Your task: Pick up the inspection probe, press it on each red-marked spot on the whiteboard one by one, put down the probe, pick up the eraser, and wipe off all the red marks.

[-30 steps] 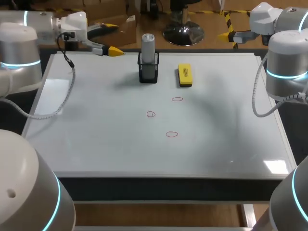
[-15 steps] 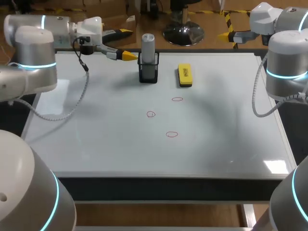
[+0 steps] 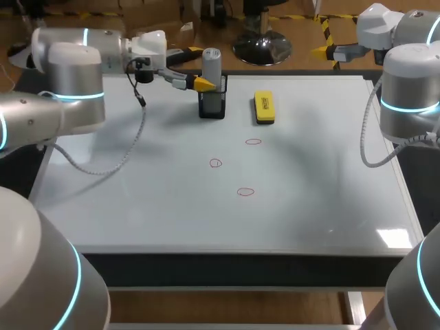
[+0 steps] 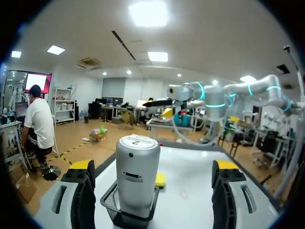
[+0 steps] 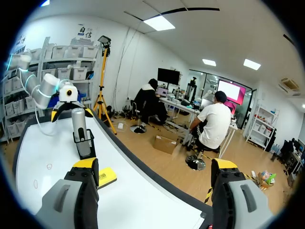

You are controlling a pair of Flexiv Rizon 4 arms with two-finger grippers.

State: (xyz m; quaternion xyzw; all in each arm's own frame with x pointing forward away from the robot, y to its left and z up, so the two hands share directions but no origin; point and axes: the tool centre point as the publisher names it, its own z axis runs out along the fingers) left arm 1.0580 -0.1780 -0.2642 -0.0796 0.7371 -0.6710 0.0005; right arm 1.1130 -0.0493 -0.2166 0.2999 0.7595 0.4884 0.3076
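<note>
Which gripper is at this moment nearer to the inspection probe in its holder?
Left. The left gripper is right beside the probe, open toward it; the right gripper is off past the table's far right corner.

I'm in a robotics lab: my left arm (image 3: pixel 69 75) and right arm (image 3: pixel 409 89) flank a whiteboard (image 3: pixel 137 199) bench, with a probe (image 3: pixel 212 65) in a mesh holder (image 3: pixel 212 104) at twelve o'clock and red circles (image 3: pixel 245 192) drawn mid-board.
</note>
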